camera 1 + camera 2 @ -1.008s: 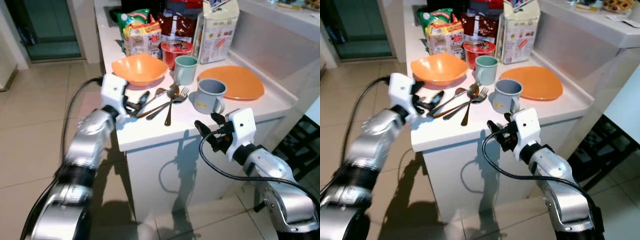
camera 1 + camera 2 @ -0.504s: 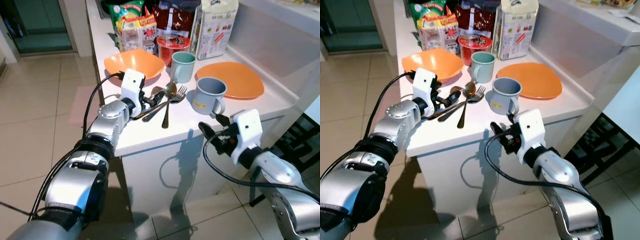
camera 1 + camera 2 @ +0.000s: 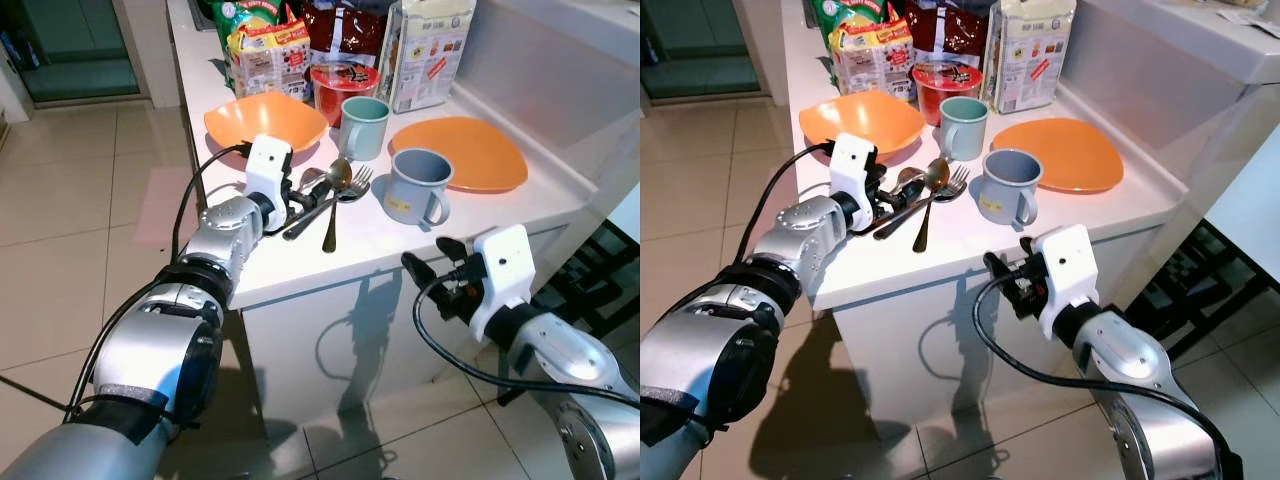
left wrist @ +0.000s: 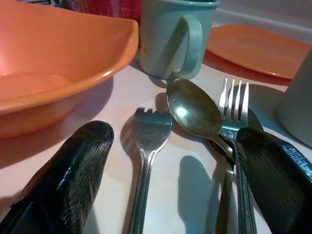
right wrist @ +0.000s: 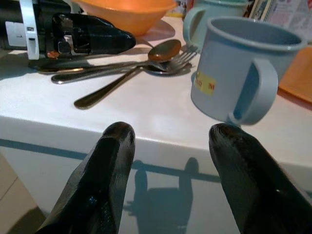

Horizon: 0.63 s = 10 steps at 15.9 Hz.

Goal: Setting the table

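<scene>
So the white worktop (image 3: 365,250) has the whole table-setting kit on it. The left claw (image 4: 170,170) is down on the surface with its fingers spread apart, straddling the cutlery handles: a small fork (image 4: 148,134) sits between the two fingers, and the spoon (image 4: 195,109) plus a bigger fork (image 4: 234,107) run right along the other finger. Not clamped on anything as far as I can see.

The orange bowl (image 3: 262,122) is just beside that claw, with the green mug (image 3: 364,127) near the spoon heads. The grey-blue mug (image 5: 236,73) stands closer to the edge and has a small yellow sticker with red marks, too small to read. The orange plate (image 3: 462,152) lies behind it.

The right claw (image 5: 170,146) hangs off the front edge of the worktop, fingers wide apart, holding nothing, pointing toward the grey-blue mug.

At the back there are snack bags (image 3: 265,50), a red cup (image 3: 345,85) and a printed carton (image 3: 432,55); the writing is too blurry to read.
</scene>
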Available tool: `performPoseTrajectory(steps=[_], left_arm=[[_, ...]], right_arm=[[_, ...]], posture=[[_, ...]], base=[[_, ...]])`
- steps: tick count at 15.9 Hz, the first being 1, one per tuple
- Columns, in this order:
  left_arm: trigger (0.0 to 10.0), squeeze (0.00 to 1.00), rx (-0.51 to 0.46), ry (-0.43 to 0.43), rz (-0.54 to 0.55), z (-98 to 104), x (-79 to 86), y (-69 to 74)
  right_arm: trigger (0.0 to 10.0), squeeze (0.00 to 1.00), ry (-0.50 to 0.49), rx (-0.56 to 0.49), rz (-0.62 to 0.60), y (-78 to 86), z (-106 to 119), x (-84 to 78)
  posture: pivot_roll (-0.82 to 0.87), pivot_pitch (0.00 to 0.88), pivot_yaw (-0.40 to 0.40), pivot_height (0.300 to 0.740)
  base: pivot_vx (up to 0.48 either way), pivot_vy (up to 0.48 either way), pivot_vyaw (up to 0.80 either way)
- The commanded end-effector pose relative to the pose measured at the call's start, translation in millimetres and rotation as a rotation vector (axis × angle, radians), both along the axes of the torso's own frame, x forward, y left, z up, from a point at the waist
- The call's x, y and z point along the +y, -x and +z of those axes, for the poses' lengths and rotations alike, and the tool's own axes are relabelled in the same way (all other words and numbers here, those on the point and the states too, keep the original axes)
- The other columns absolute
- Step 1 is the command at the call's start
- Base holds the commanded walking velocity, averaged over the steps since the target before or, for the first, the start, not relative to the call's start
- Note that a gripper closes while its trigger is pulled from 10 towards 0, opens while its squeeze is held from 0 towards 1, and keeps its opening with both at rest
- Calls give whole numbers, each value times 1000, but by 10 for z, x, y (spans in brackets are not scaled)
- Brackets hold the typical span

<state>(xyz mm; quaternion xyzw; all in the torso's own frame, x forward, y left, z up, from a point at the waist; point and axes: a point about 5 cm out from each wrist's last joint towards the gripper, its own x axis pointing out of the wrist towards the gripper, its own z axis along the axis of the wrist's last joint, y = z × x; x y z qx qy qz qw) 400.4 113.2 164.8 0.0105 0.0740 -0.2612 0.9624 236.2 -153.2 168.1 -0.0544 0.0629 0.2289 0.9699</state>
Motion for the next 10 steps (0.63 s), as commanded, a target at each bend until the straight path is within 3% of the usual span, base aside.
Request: performPoseTrajectory(steps=[1, 6, 10], left_arm=[[10000, 1000, -15, 13, -24, 74, -60, -19], [10000, 1000, -43, -32, 36, 122, -102, -51], [10000, 1000, -51, -33, 124, 149, -22, -81]], right_arm=[[10000, 0, 13, -10, -25, 9, 46, -48], [10000, 0, 26, -3, -35, 81, 95, -87], [10000, 0, 34, 16, -21, 147, 108, -60]], posture=[[-171, 56, -24, 740], [-219, 74, -14, 740], [-238, 85, -18, 740]], base=[[0, 0, 0], [0, 0, 0], [0, 0, 0]])
